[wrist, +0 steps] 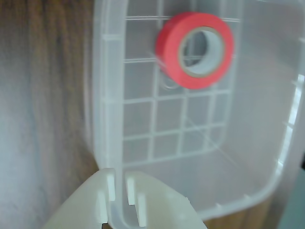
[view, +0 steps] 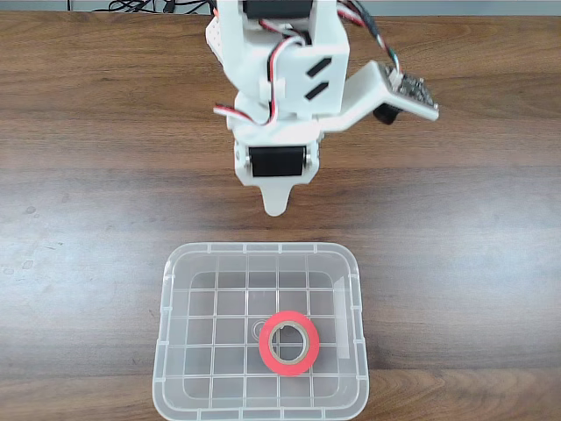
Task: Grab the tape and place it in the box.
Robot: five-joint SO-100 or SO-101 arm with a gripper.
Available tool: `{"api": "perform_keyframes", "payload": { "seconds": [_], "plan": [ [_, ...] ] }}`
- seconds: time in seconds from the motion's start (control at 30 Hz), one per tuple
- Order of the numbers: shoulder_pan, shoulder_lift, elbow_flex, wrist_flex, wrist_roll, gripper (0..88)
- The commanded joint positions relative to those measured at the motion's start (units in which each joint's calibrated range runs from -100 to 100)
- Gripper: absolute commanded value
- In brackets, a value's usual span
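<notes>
Pincer tips sit nearly together at the bottom edge of the wrist view, the two pale fingers parted by only a narrow slit with nothing between them, so it reads as closed and empty. In the fixed view the white arm hangs above the wooden bench at 12 o'clock from the box, its rounded tip clear of the near rim, a pose that I judge suits a pull-back after a release, since nothing is carried. The tape lies flat on the gridded floor of the box, its hole facing up; in the fixed view it rests a little toward 5 o'clock of the tub's middle, apart from every wall. In the wrist view the tape shows toward 12 o'clock, and the box rim runs up the left side just past the fingertips. Lying flat, the roll should stay put and not wheel about. By this layout the task looks finished. No brand, label or readable writing shows on the tape, the tub or the arm.
</notes>
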Motion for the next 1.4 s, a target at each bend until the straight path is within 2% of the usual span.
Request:
{"api": "perform_keyframes", "payload": {
  "seconds": [0.0,0.2,0.43,0.73,0.87,1.07,1.37],
  "plan": [
    [0.33,-15.55,1.10,1.19,0.16,1.3],
    [0.33,-30.36,21.07,1.19,0.16,1.3],
    [0.26,-52.16,53.66,-0.61,0.05,1.3],
    [0.26,-77.74,100.18,-23.73,0.11,1.3],
    [0.33,-89.41,116.47,-29.89,0.16,1.4],
    [0.40,-103.49,131.80,-30.41,-0.26,1.3],
    [1.13,-115.39,143.10,-30.32,-0.32,1.3]
  ]
}}
